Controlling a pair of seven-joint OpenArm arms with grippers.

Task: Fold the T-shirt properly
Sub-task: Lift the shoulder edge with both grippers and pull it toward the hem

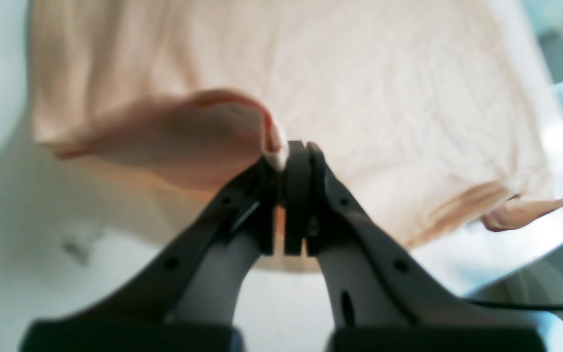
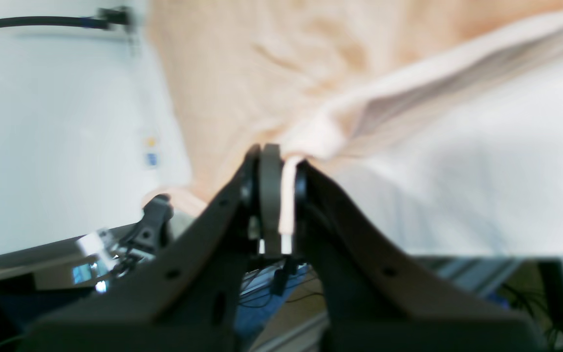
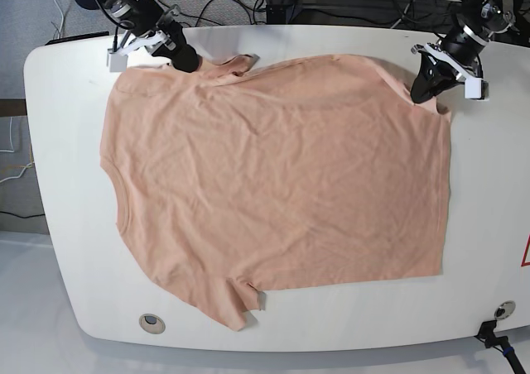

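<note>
White and rounded at its corners, the table is carrying the T-shirt, which is lying spread out almost flat across most of the top, lightly creased, with dark cables trailing over the floor beyond the far edge. Two small round fittings are sitting in the tabletop near its front edge.

The left gripper is pinching one far corner of the shirt; in the left wrist view its jaws are pressed together on a small ridge of peach fabric that is rising to the fingertips, while the rest of the cloth is stretching away flat beyond the jaws. In the base view this gripper is sitting at the shirt's upper corner on that view's right.

The right gripper is clamping the opposite far corner, at a sleeve; in the right wrist view a pale strip of hem is running down between its closed jaws, and a folded edge of the shirt is lifting away from the jaws toward one side. A sleeve is lying at the near edge of the garment, well apart from both grippers.
</note>
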